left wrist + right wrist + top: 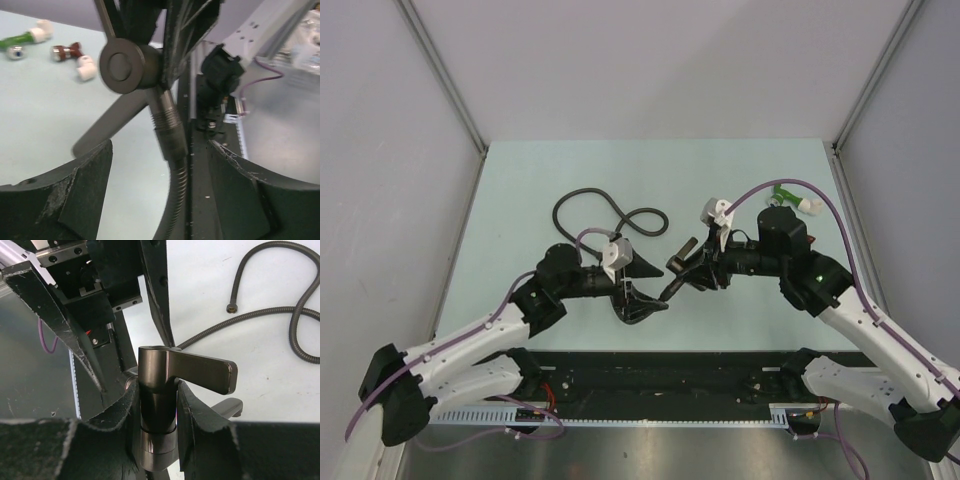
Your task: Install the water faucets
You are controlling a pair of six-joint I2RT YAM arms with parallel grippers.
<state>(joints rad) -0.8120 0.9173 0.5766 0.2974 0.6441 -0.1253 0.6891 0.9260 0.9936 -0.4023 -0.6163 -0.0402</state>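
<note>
Tabletop (520, 200), pale green, carrying the fittings and part of the hose, with the two arms meeting over its middle. Coiled black flexible hose (610, 208) looped on the far half. One end lies free; the other run leads towards the arms and appears to end in the threaded collar (167, 125) at the end of the faucet body.

Faucet (155, 370), dark grey-brown metal, held off the tabletop at centre between the two arms. Its short cylindrical body lies roughly level and the flat arm projects sideways from one end. Judged solid and rigid, fairly heavy for its size, and not fragile. The smooth finish is likely to be slippery, and the long arm would act as a lever and twist the part in a loose grip. The best hold is therefore across the round body just beside the arm, not on the arm.

Right claw (157, 405), closed on that body, one pad pressed to each side and the arm clear of the fingers.

Left claw (160, 150), spread wide, its fingers (95, 185) standing either side of the threaded collar and hose. It shows a gap on both sides and grips nothing.

Green fitting (20, 39) and dark-red fitting (67, 51), small and white-ended, lying together on the tabletop well apart from the faucet.
</note>
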